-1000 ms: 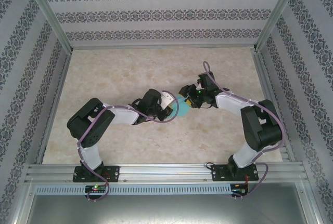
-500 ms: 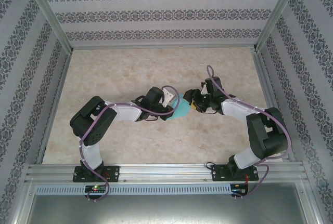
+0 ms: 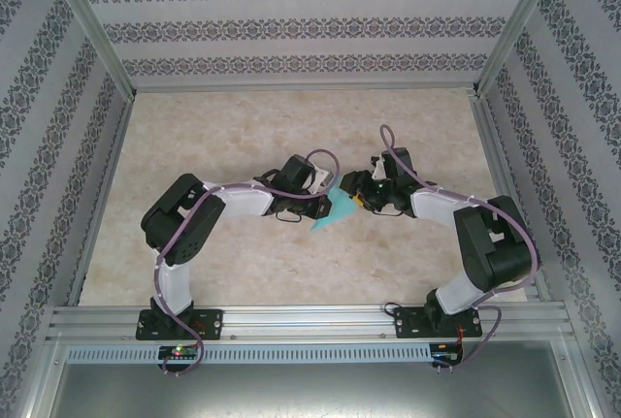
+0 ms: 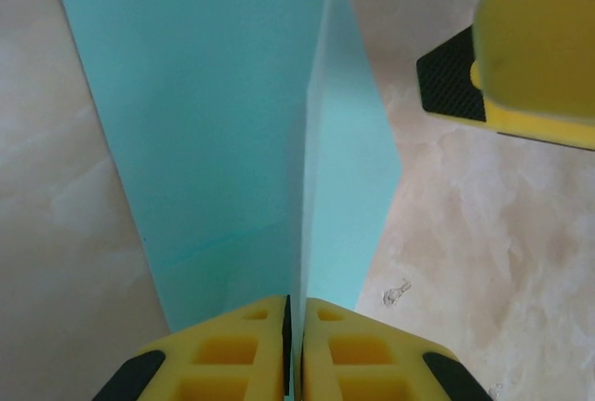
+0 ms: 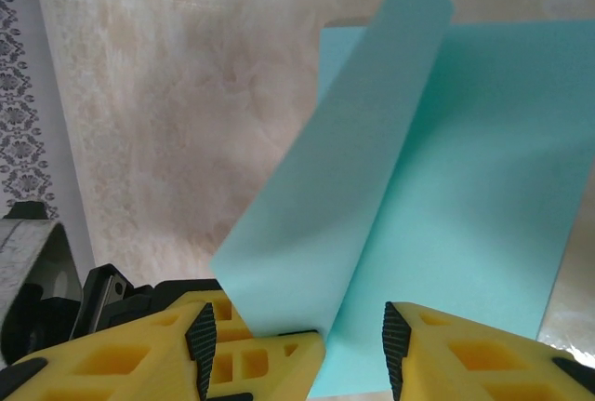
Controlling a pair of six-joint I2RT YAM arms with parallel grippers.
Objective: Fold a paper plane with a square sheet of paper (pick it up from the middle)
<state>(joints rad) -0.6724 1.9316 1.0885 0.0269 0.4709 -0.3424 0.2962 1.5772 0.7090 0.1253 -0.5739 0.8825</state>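
two robot arms meet above the middle of a marble-patterned table (image 3: 223, 137), and between their tips lies the square sheet of paper (image 4: 204, 113), thin, plain and teal, with only a folded flap lifted clear of the table's surface. in the overhead view one pointed corner of it dips toward the table's near edge.

the left gripper (image 4: 293, 327) has its two yellow fingers pressed together with no gap, pinching the sheet along a fold line. a wide panel and a narrower panel spread away from that pinch over the table. the right gripper (image 5: 351, 336) has its fingers apart. the sheet passes between them unclamped, and the raised flap is held at one end by the left gripper.

the paper looks feather-light and limp. it bends under its own weight and would likely flutter or twist with any quick move. it probably takes a crease for good, so a stray pinch would leave a mark the plane would keep, and two grippers pulling apart could tear it. the safest hold seems to be on the fold itself near the sheet's middle, where the doubled layers are stiffest. a second light pinch on a free edge could keep the panel flat above the table
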